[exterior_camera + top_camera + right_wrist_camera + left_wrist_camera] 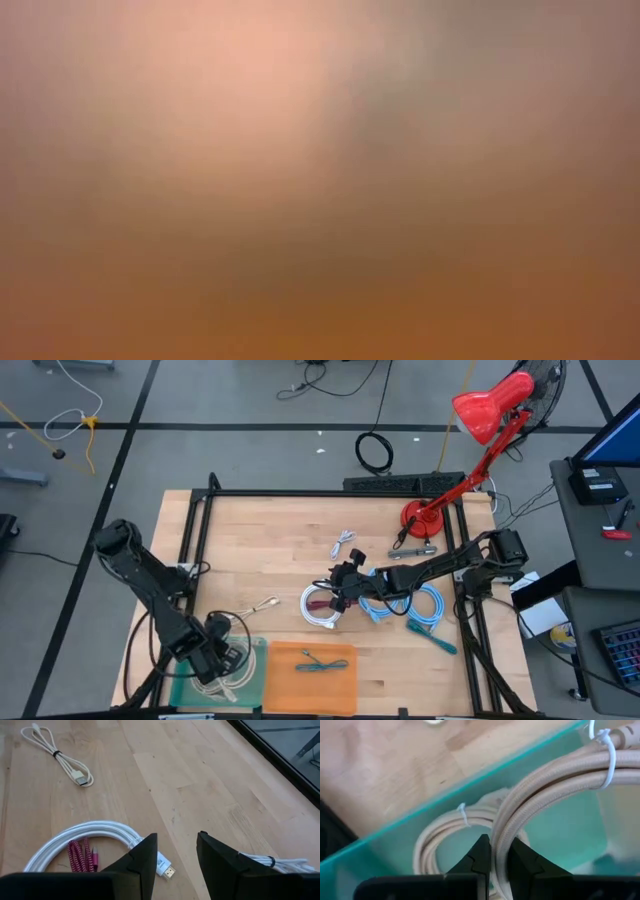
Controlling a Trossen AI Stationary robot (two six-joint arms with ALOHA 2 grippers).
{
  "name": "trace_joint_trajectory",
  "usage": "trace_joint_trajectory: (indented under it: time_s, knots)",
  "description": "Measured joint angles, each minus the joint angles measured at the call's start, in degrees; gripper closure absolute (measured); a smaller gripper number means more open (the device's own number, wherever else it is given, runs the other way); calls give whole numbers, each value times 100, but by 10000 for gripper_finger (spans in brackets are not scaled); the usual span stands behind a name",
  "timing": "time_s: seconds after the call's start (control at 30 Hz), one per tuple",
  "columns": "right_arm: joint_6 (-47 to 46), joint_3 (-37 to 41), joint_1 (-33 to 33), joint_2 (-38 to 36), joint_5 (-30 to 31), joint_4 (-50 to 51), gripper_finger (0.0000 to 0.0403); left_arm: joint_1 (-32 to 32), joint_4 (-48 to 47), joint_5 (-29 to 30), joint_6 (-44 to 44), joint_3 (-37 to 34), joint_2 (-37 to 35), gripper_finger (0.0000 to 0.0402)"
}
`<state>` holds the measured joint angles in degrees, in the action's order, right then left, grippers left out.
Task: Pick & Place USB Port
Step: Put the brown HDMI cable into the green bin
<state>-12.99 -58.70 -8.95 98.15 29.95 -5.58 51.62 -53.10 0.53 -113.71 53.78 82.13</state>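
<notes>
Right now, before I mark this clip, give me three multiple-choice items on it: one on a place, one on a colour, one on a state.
1. Where is the left gripper?
A. over the green tray
B. over the orange tray
C. by the lamp

2. What colour is the cable between the left fingers?
A. pink
B. beige
C. blue

3. How does the right gripper stand?
A. shut on the white cable
B. shut on nothing
C. open, holding nothing

Answers:
1. A: the high view shows it at the table's near left, over green.
2. B: the left wrist view shows a beige braided cable pinched there.
3. C: the right wrist view shows bare wood between its fingers.
</notes>
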Motion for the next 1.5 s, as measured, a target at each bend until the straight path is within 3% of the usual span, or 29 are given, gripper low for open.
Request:
trace_joint_trajectory:
  time_s: [0.47, 0.97, 1.27, 1.5]
  knots:
    - [18, 0, -2, 0, -2, 0, 273, -68, -5, -773, 281, -2, 632, 367]
    - [19, 0, -2, 0, -2, -22, 273, -559, 3, -660, 1057, -7, 717, 367]
    - [19, 0, -2, 0, -2, -22, 273, -557, 33, -1118, 1214, -7, 713, 264]
    - [9, 0, -2, 0, 0, -24, 273, -558, 29, -1215, 1556, -7, 682, 248]
